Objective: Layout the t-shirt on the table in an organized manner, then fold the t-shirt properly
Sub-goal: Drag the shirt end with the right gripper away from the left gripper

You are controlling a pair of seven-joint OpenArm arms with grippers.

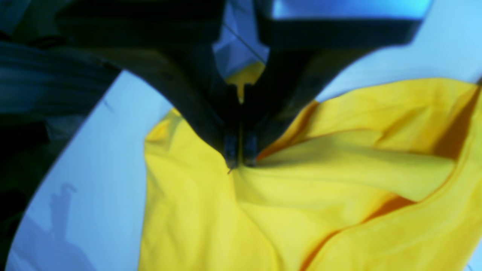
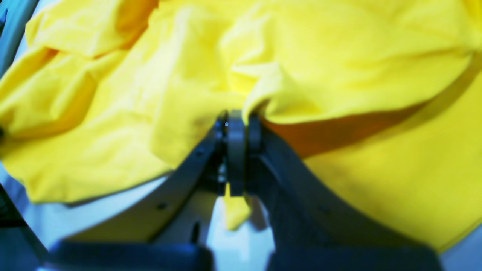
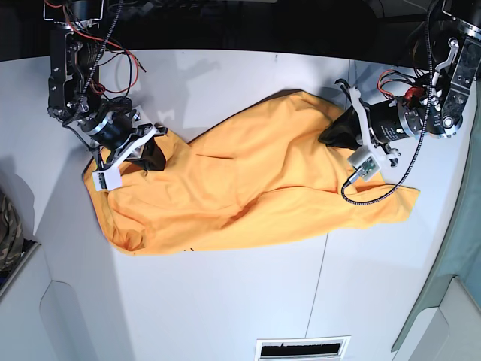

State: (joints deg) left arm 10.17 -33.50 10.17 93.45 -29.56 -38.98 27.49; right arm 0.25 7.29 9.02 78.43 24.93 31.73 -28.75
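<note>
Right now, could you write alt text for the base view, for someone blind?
A rumpled orange-yellow t-shirt lies spread across a white table, each end pinched by a gripper: the right gripper at picture left, the left gripper at picture right.

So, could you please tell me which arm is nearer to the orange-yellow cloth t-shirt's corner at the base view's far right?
The left: the left arm reaches in just beyond that corner, while the right arm is at the shirt's opposite end.

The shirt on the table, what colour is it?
The shirt is orange-yellow; it shows best in the base view.
</note>
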